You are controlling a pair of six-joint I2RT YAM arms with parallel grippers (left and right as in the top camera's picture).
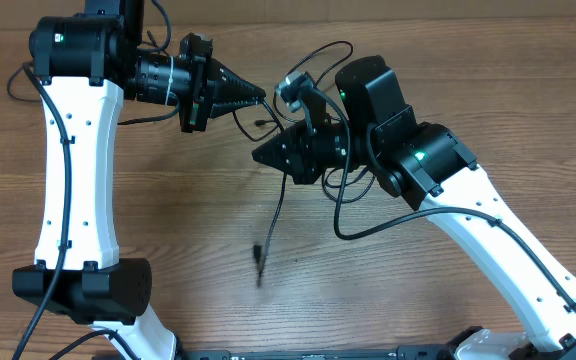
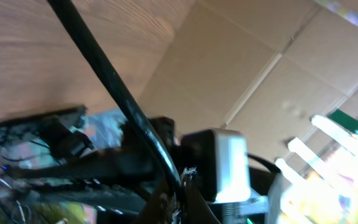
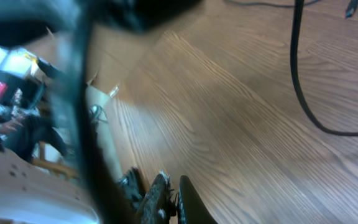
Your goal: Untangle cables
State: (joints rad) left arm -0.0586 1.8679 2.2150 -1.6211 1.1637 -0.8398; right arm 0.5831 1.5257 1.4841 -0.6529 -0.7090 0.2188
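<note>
The cables (image 1: 273,215) are thin black cords bunched between the two arms. One strand hangs down to a small plug (image 1: 259,256) just above the table and looks blurred. My left gripper (image 1: 260,97) points right, above the bundle. In the left wrist view a black cable (image 2: 104,68) runs diagonally down into the left gripper (image 2: 180,180), which is shut on it. My right gripper (image 1: 258,155) points left, just below the left one. The right gripper (image 3: 173,186) has its fingers pressed together, and the black cable is between them. Another cord (image 3: 295,68) with a plug (image 3: 351,7) lies beyond.
The wooden table (image 1: 168,220) carries both arms. The right arm's thicker black wires (image 1: 353,225) loop beside its wrist. The left arm's white link (image 1: 73,170) stands at the left. Cardboard panels (image 2: 278,81) line the far side.
</note>
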